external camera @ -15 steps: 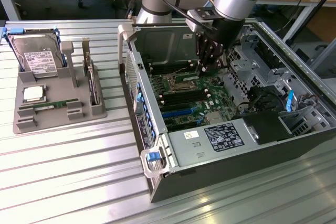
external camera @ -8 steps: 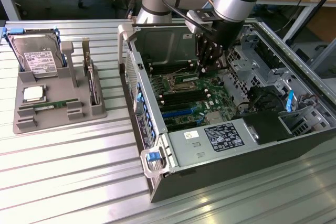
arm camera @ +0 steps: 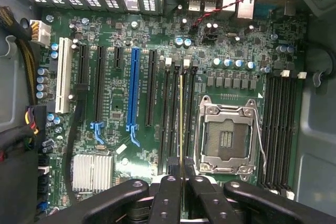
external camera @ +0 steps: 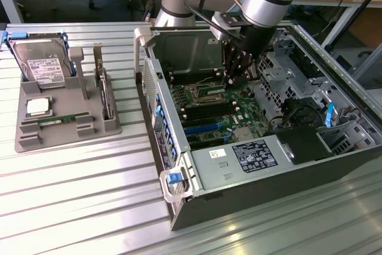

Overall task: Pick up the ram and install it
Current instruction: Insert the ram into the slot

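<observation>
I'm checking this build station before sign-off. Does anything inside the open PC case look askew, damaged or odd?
Nothing stands out. The gripper holds the ram edge-on, straight and in line with the memory slots beside the empty CPU socket. The motherboard shows no visible damage.

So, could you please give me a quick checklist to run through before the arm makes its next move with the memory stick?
1. Grip: the black gripper is shut on the ram, a thin green stick seen edge-on. Ok.
2. Position: the ram hangs over the black memory slots beside the empty silver processor socket on the green motherboard. Ok.
3. Alignment: its edge runs parallel to the slots. Ok.
4. Seating: whether the ram already sits in a slot. Cannot tell.
5. Slot latches open. Cannot tell.
6. Clearance: the gripper is inside the open grey computer case, clear of its walls. Ok.
</observation>
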